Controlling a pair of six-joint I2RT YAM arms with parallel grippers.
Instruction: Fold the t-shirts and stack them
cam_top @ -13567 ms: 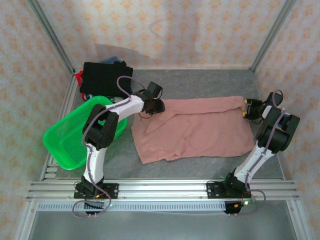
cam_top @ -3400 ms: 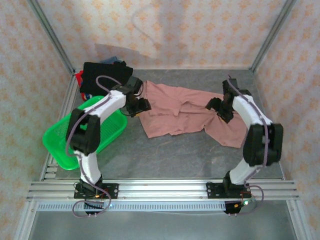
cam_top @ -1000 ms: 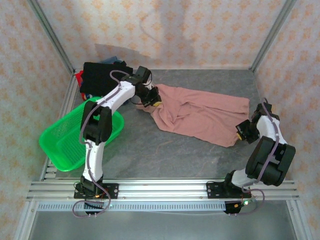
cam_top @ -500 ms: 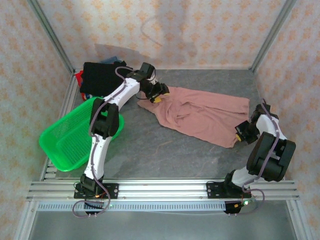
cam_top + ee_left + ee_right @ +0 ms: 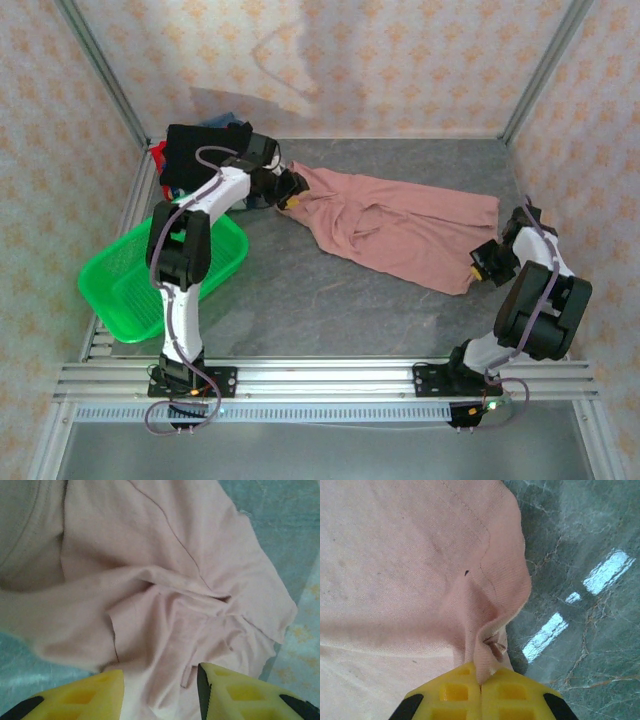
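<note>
Left gripper (image 5: 289, 194) back at rumpled pink t-shirt (image 5: 400, 230)

Robot lab cell, aluminium rail frame (image 5: 320, 378), patterned backdrop panels (image 5: 400, 70), marble-look tabletop (image 5: 330, 310), left arm (image 5: 215, 195) and right arm (image 5: 540, 295) bolted on

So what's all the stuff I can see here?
pink t-shirt: one, dusty pink, rumpled across the middle of the table
black shirt: one, black, folded in the far left corner
blue shirt: one, blue, peeking out behind the black shirt
red shirt: one, red, edge showing left of the black shirt
basket: one, green, near left
table: one, grey marble
left gripper: open over the pink t-shirt
right gripper: shut on the pink t-shirt
</note>
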